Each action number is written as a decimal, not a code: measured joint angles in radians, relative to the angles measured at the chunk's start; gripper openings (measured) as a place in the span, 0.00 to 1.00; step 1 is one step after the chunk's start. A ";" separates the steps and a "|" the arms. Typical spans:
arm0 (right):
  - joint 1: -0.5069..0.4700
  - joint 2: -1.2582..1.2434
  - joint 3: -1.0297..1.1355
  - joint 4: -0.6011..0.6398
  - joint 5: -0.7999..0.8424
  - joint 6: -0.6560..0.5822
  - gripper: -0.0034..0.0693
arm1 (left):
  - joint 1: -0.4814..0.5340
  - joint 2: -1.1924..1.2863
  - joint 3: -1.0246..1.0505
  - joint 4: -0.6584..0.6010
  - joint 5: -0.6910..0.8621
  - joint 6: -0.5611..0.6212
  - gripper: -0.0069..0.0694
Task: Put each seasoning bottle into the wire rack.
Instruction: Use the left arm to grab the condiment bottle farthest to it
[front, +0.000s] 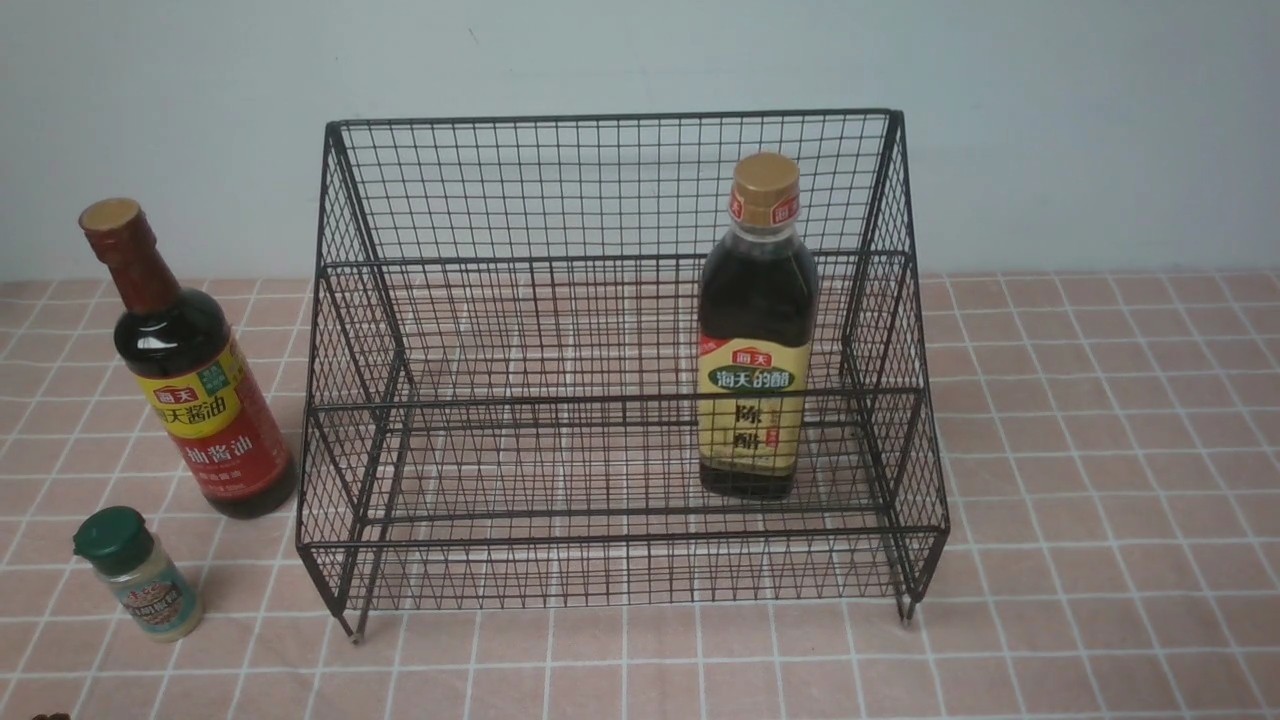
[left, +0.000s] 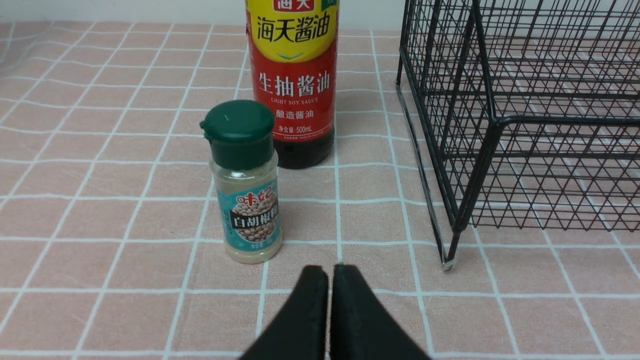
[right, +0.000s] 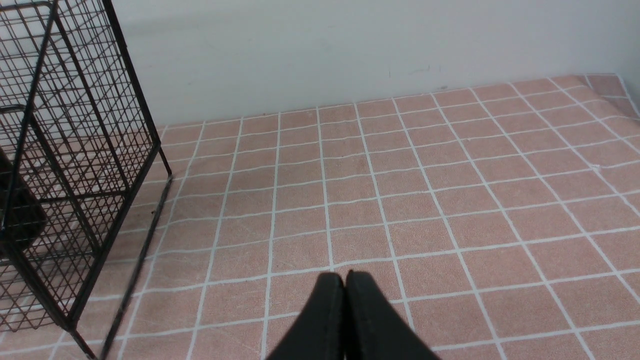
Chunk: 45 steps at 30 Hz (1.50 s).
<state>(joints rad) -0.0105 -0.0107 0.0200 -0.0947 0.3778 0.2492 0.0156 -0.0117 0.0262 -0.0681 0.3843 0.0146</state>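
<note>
Left tool (left: 328, 272), right tool (right: 345, 279): closed (perhaps hovering).

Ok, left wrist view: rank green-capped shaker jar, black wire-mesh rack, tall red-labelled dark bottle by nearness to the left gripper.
1. Green-capped shaker jar, just ahead.
2. Black wire-mesh rack, its corner leg right of the jar.
3. Tall red-labelled dark bottle, behind the jar.

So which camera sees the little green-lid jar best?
The left wrist view: the green-capped jar stands close and whole, with its label readable. The front view shows it small, near the lower left corner. The right wrist view misses it entirely.
</note>
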 joint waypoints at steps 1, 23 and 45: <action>0.000 0.000 0.000 0.000 0.001 0.000 0.03 | 0.000 0.000 0.000 0.000 0.000 0.000 0.08; 0.000 0.000 0.000 0.000 0.001 0.005 0.03 | 0.000 0.000 0.002 -0.055 -0.134 -0.015 0.08; 0.000 -0.001 0.000 0.000 0.001 0.006 0.03 | 0.000 0.382 -0.256 -0.158 -0.800 0.008 0.09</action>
<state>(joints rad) -0.0105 -0.0114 0.0200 -0.0947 0.3785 0.2555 0.0156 0.3706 -0.2302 -0.2261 -0.4159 0.0229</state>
